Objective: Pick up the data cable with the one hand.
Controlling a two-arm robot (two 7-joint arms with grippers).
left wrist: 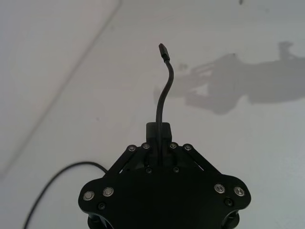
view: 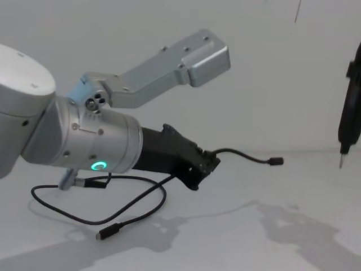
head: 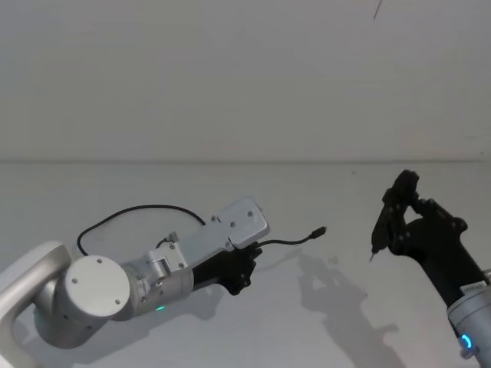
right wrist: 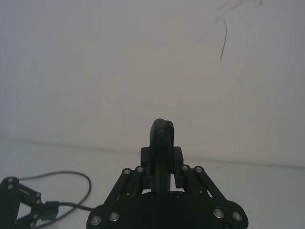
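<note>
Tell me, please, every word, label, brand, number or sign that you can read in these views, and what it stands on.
There are none to read.
The left gripper, shut on the data cable, is plain black.
The right gripper and the pen-shaped tool that it holds are plain black too.
The green ring light on the left arm is a glowing ring, not a character.

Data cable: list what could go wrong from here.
The left gripper pinches the data cable near one plug only, so the thin cable may slip out.
Its long loop lies on the table under the arm and could snag when lifted.
Swinging right might hit the pen tool in the right gripper.
</note>
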